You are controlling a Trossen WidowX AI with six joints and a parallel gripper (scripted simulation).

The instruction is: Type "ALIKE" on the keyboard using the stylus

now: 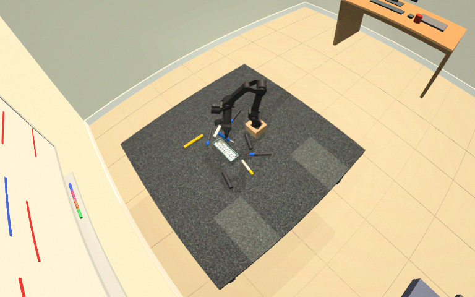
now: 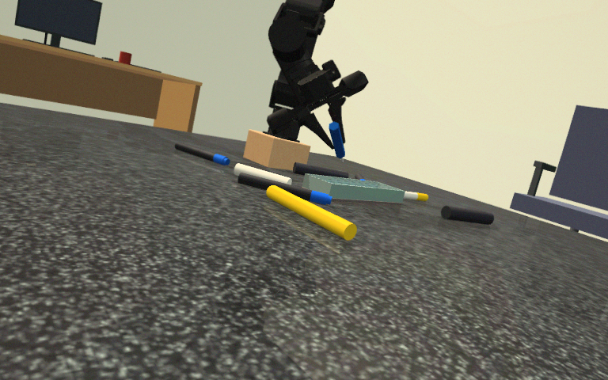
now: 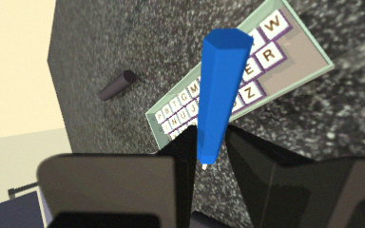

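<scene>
My gripper (image 1: 227, 136) (image 2: 338, 145) (image 3: 210, 131) is shut on the blue hexagonal stylus (image 1: 221, 135) (image 2: 336, 136) (image 3: 223, 85). The stylus is raised off the desk and tilted, its thin pale tip pointing down. The keyboard (image 1: 226, 150) (image 2: 367, 195) (image 3: 306, 62) is a pale green tray with white lettered keys. In the top view the stylus shows by the keyboard's upper end, on the arm's side. In the wrist view W, R, E and Z are readable near one end and M, G and T farther along. The stylus and fingers hide several keys.
A white cylinder (image 1: 217, 131) (image 2: 262, 173), a blue-capped black pen (image 1: 210, 133) (image 2: 278, 184) and a yellow cylinder (image 1: 193, 140) (image 2: 311, 212) lie beside the keyboard. Black cylinders (image 1: 248, 141) (image 1: 227, 179) (image 3: 114, 87) and a yellow-ended white pen (image 1: 247, 167) lie around it. The arm stands on a wooden block (image 2: 278, 150).
</scene>
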